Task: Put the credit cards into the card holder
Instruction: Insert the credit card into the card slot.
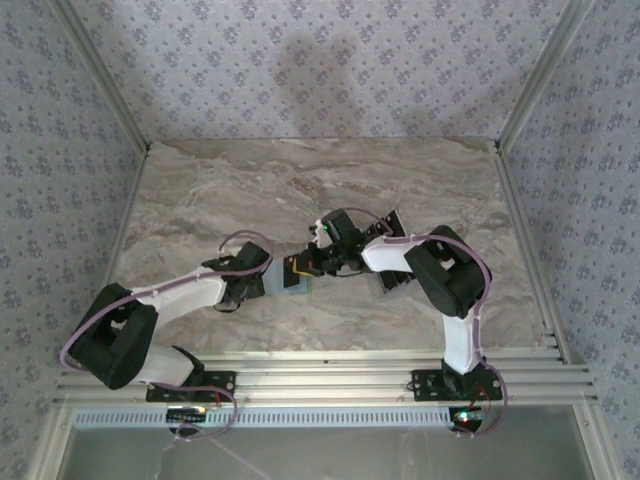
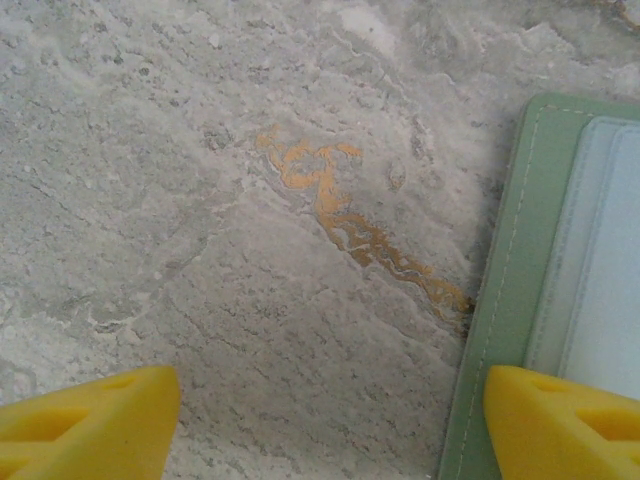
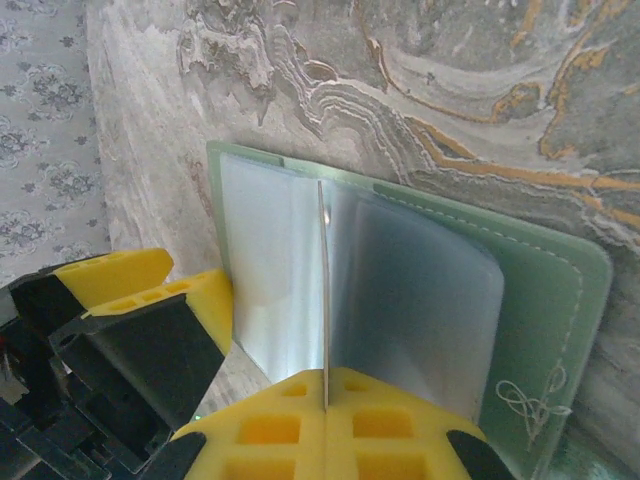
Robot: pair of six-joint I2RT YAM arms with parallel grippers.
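The sage-green card holder (image 1: 297,290) lies open on the marble between the two grippers, grey inner face (image 3: 430,290) up. My right gripper (image 3: 325,385) is shut on one of the credit cards (image 3: 323,290), seen edge-on as a thin pale line, standing upright over the holder's inner face. From above, that gripper (image 1: 318,258) sits just right of the holder. My left gripper (image 2: 330,420) is open. Its right fingertip (image 2: 560,420) is over the holder's green left edge (image 2: 505,260) and its left fingertip is over bare marble. More black credit cards (image 1: 392,283) lie partly under the right arm.
The marble table (image 1: 250,190) is walled on three sides by patterned panels. An aluminium rail (image 1: 330,375) runs along the near edge by the arm bases. The left gripper's yellow and black finger (image 3: 150,310) stands close beside the holder.
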